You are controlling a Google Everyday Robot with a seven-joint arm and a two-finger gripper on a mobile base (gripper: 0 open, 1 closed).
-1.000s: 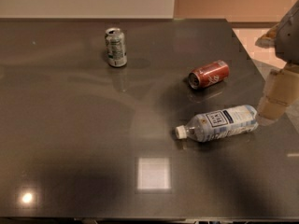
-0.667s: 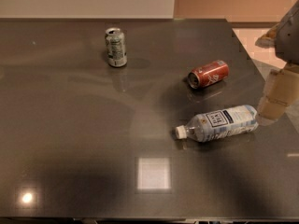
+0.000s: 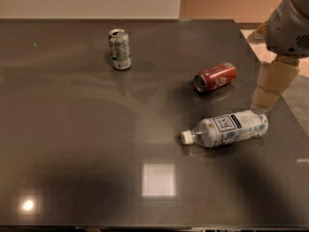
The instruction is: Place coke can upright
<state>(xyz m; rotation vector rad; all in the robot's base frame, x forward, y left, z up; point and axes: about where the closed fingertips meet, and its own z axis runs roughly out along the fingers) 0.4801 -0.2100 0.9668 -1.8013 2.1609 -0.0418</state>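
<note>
The coke can (image 3: 215,77) is red with white lettering and lies on its side right of the middle of the dark table (image 3: 72,144), its silver top facing left and toward me. My gripper (image 3: 268,90) hangs at the table's right edge, to the right of the can and apart from it, just above the far end of the water bottle. The arm's grey-white housing (image 3: 289,25) shows above it at the upper right.
A clear plastic water bottle (image 3: 224,129) with a white cap lies on its side in front of the coke can. A white-and-green can (image 3: 119,49) stands upright at the back left of centre. The table's right edge runs close to the gripper.
</note>
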